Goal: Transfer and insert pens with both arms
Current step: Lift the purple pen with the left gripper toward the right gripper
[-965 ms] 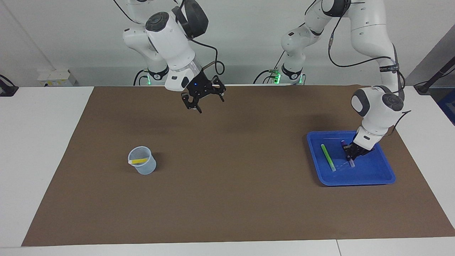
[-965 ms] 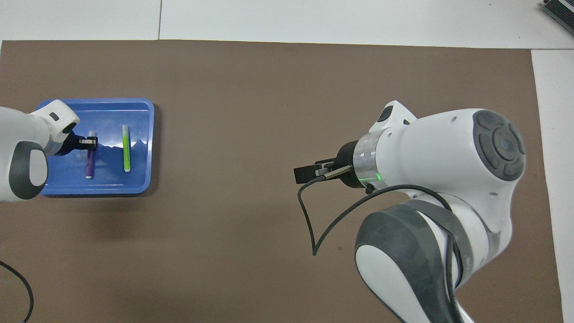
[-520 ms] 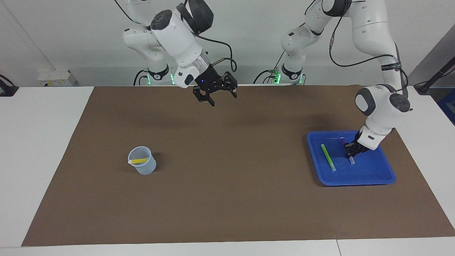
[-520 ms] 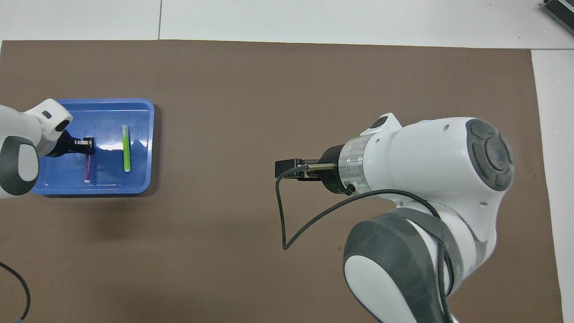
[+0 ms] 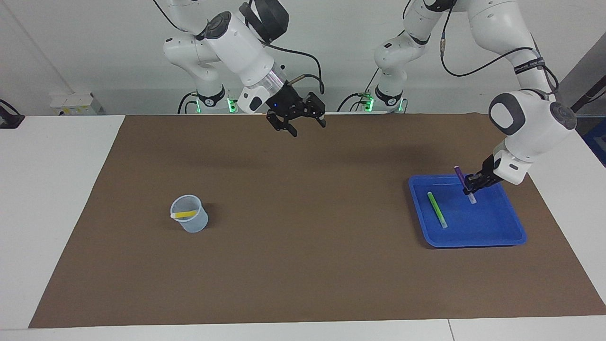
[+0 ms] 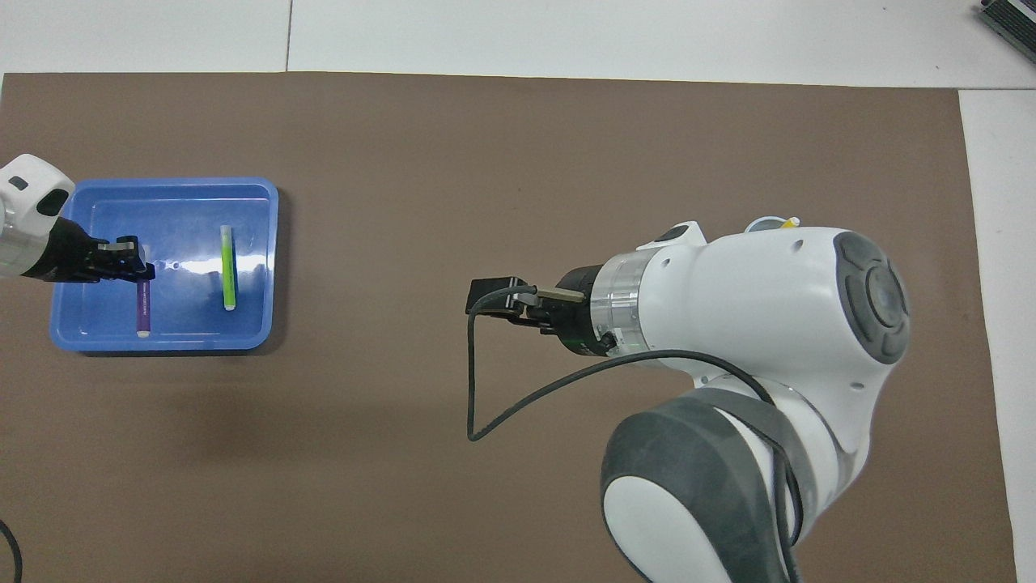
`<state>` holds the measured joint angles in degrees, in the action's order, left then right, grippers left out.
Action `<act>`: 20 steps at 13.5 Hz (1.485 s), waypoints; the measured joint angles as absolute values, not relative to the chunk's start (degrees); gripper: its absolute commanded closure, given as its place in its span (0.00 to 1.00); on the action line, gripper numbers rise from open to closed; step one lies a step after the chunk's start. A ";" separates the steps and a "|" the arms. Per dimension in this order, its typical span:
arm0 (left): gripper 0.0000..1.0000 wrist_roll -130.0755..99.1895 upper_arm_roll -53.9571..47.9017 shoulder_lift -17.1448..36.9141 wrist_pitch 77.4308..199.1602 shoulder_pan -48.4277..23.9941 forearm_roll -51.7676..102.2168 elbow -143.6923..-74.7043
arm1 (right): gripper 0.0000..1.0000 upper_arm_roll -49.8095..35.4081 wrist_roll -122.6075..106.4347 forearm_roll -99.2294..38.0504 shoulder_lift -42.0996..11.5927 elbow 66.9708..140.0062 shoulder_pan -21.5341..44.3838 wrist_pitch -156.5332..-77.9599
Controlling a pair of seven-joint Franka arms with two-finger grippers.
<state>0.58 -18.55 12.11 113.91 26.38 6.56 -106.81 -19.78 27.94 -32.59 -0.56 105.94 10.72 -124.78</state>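
Observation:
My left gripper (image 5: 470,188) is shut on the purple pen (image 5: 459,174) and holds it tilted, clear of the floor of the blue tray (image 5: 473,244). In the overhead view the left gripper (image 6: 133,267) and the purple pen (image 6: 144,308) are over the tray (image 6: 162,344). The light green pen (image 5: 437,209) lies flat in the tray and also shows from overhead (image 6: 228,267). The yellow pen (image 5: 185,214) lies slanted in a clear cup (image 5: 189,222). My right gripper (image 5: 305,127) is open and empty, high over the mat's middle.
A brown mat (image 5: 303,265) covers most of the white table. In the overhead view the right arm hides most of the cup (image 6: 765,223); only its rim and the yellow pen's tip (image 6: 791,220) show. The right gripper's black cable (image 6: 471,380) hangs in a loop.
My left gripper has lifted the purple pen off the tray floor. My right gripper has swung toward the left arm's end of the table and risen a little.

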 measured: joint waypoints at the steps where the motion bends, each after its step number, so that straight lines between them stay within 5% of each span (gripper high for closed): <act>1: 1.00 -1.94 -18.70 10.40 109.98 26.36 7.88 -106.19 | 0.00 -19.81 29.06 -32.59 -0.56 105.96 11.17 -124.92; 8: 1.00 -25.58 -21.65 1.10 87.03 25.68 18.35 -99.90 | 0.00 -19.85 36.56 -33.85 -0.63 106.46 13.45 -129.26; 20: 1.00 -61.03 -23.78 -0.69 101.92 11.64 35.15 -106.52 | 0.00 -19.85 45.48 -41.51 -0.75 107.24 15.04 -133.94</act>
<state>-61.03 -23.78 -0.69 101.92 11.64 35.15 -106.52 -19.85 45.48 -41.51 -0.75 107.24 15.04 -133.94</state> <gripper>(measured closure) 0.828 0.000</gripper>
